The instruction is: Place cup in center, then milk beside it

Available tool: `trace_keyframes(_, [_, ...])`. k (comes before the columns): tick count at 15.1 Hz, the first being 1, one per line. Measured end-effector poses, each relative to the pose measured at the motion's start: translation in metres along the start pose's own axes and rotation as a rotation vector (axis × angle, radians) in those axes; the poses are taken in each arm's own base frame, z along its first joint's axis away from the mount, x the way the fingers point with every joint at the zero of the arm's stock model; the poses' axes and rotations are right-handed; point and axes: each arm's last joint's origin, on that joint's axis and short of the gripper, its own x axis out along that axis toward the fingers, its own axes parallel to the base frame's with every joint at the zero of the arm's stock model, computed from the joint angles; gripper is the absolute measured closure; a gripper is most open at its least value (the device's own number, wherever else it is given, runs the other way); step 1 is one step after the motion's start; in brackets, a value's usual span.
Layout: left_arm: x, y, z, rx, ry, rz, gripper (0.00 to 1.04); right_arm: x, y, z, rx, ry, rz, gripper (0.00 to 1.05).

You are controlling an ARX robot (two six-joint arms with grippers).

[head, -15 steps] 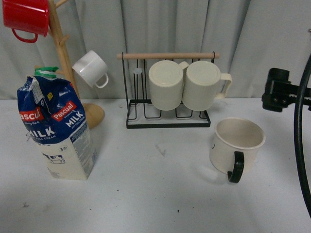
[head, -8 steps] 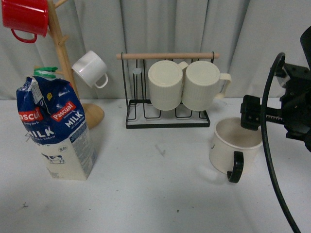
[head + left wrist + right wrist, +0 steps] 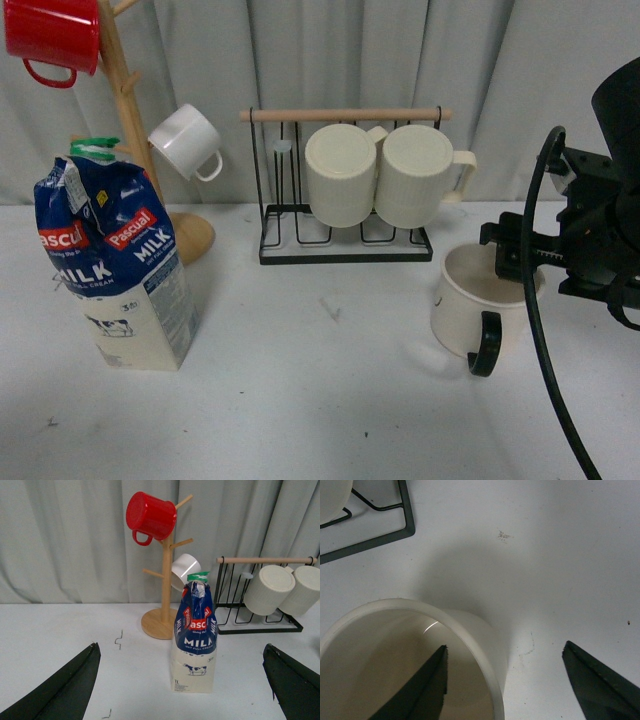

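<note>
Right claw (image 3: 504,646): mine, partly closed, holding nothing; swung in from the right, now straddling cup (image 3: 460,312) rim. Cup sits right of worktop (image 3: 320,400) centre, milk (image 3: 120,270) far left; grasp looks next.

A: Where does the front view look from?
B: High over the table (image 3: 300,400), facing the curtain (image 3: 500,80); the left wrist view looks level the same way, sharing the milk (image 3: 115,270) and wire rack (image 3: 345,245)
A: And the right wrist?
B: Close above the cup (image 3: 470,635), looking down into it
</note>
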Motion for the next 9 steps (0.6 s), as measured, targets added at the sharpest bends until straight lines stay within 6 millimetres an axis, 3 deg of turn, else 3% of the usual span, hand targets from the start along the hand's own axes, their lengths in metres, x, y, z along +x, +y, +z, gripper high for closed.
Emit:
trace_keyframes(6, [0.000, 0.000, 0.000, 0.000, 0.000, 0.000, 0.07, -0.003, 0.000, 0.000, 0.008, -0.008, 0.012, 1.00])
trace_keyframes(9, [0.000, 0.000, 0.000, 0.000, 0.000, 0.000, 0.07, -0.029, 0.009, 0.007, 0.004, -0.043, 0.065, 1.01])
